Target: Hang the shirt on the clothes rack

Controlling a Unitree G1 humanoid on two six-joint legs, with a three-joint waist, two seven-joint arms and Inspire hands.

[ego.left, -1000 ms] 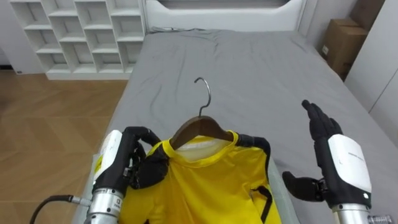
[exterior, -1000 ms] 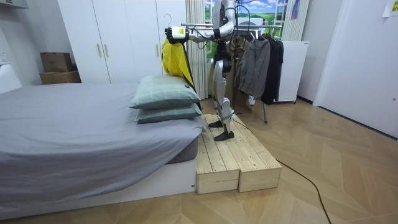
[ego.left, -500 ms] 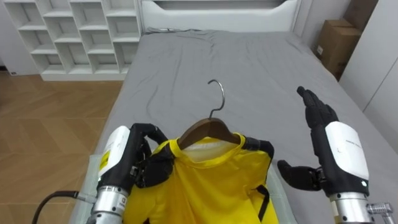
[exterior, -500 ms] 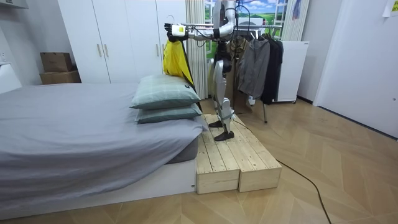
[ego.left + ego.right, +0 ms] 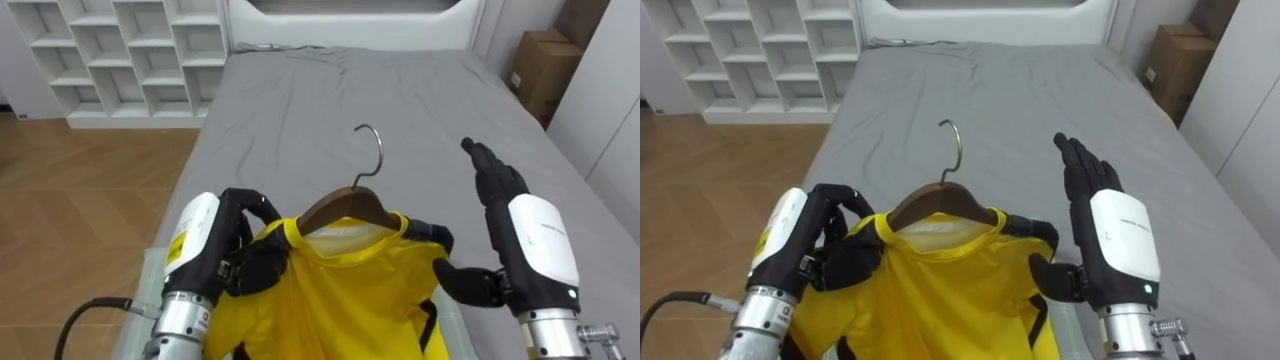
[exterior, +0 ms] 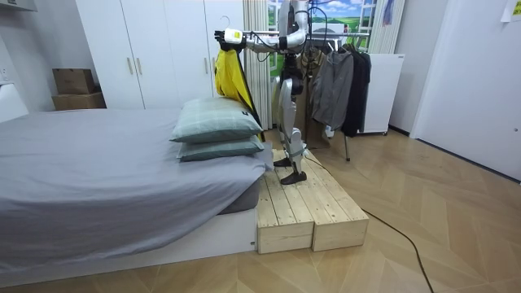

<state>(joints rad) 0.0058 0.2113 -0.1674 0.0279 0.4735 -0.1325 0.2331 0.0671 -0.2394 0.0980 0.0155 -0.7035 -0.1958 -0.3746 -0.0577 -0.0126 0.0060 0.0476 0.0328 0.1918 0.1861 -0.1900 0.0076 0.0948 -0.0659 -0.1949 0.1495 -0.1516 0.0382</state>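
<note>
A yellow shirt (image 5: pixel 340 295) with dark trim hangs on a wooden hanger (image 5: pixel 345 205) whose metal hook (image 5: pixel 372 150) points up. My left hand (image 5: pixel 240 255) is shut on the shirt's left shoulder, at the hanger's end. My right hand (image 5: pixel 500 195) is open with straight fingers just right of the shirt's other shoulder, its thumb close to the dark trim. In the room view I stand on a wooden platform (image 6: pixel 305 207) by the bed, arms stretched out, holding the shirt (image 6: pixel 230 72) high.
A grey bed (image 5: pixel 400 90) lies below and ahead. White cube shelves (image 5: pixel 120 50) stand at far left and a cardboard box (image 5: pixel 535 65) at far right. A rack with dark garments (image 6: pixel 342 77) is behind me, and two pillows (image 6: pixel 216 130) lie on the bed's end.
The hanger with the shirt has shifted right and slightly up. My right hand has come in closer to the shirt's right shoulder.
</note>
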